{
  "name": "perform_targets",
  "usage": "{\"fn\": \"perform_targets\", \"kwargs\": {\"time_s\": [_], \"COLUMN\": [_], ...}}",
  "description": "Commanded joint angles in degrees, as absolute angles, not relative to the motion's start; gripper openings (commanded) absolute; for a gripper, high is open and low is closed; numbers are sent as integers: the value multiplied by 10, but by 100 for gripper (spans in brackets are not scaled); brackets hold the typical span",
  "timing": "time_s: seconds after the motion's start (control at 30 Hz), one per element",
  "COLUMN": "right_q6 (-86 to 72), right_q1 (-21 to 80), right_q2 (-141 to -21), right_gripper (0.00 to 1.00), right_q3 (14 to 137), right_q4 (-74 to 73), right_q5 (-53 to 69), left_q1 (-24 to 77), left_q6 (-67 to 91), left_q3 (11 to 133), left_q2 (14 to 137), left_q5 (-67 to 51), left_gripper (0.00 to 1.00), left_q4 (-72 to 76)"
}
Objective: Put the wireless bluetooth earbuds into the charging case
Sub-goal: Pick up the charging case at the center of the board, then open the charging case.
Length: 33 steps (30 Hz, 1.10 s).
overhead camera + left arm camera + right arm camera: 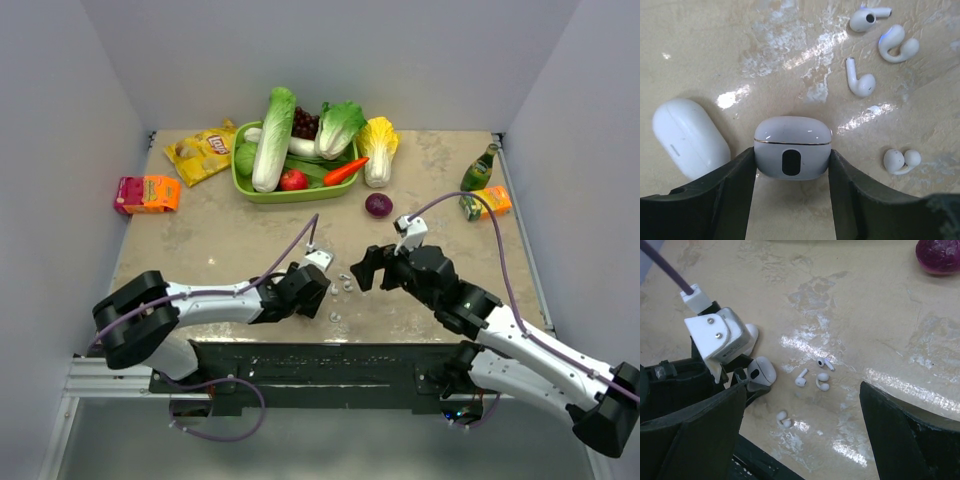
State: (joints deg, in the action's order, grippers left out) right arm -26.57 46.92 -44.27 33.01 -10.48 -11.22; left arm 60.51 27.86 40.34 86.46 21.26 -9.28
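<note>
The charging case [792, 147] is white with a dark oval centre and a closed lid, and it is held just above the table. My left gripper [792, 156] is shut on it, with a finger pressed against each side. It also shows in the right wrist view [761, 372]. Several earbuds lie loose just right of it: two stemmed ones [860, 80] [867, 17] and two clip-shaped ones [895, 42] [901, 161]. My right gripper [802, 390] is open and empty, above the earbuds [801, 378]. In the top view the left gripper [318, 285] and the right gripper [368, 268] face each other.
A second, larger white case [687, 135] lies just left of the left gripper. A purple onion [379, 205] lies further back. A green tray [245, 185] of vegetables, a chips bag [203, 152], juice boxes [146, 194] [486, 203] and a green bottle [478, 170] stand at the back.
</note>
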Motion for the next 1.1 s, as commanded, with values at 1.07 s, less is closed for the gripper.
{"fn": "perform_targets", "kwargs": {"time_s": [1.07], "right_q6": [-236], "right_q1": [478], "right_q2": [-593], "right_gripper": [98], "right_q3": [512], "right_q4": [-129], "right_q5": [61], "left_q1": [606], "left_q6": [-97], "left_q3": [73], "left_q2": [655], "left_q5": [42], "left_gripper": [0], "left_q4": [797]}}
